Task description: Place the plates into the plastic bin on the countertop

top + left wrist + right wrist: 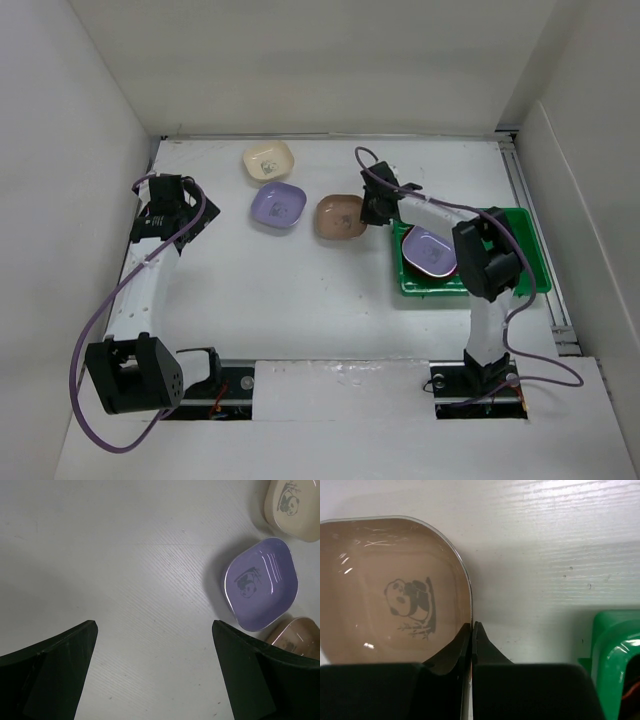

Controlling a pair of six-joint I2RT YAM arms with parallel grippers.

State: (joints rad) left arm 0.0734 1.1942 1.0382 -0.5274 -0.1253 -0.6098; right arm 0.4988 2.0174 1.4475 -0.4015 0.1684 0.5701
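Three rounded-square plates lie on the white countertop (300, 300): cream (268, 160), lavender (278, 207) and tan-pink (340, 216). My right gripper (375, 210) is shut on the tan-pink plate's right rim; in the right wrist view the jaws (471, 626) pinch the rim of this panda-printed plate (385, 595). The green plastic bin (525, 240) at the right holds a lavender plate (432, 247) on a red-orange one (412, 263). My left gripper (170, 215) is open and empty at the far left; its view shows the lavender plate (260, 582), the cream plate (295, 505) and the tan-pink plate (297, 637).
White walls close in the left, back and right. The bin's green corner (615, 655) shows just right of my right gripper. The right arm's forearm crosses above the bin. A metal rail (535, 220) runs along the right edge.
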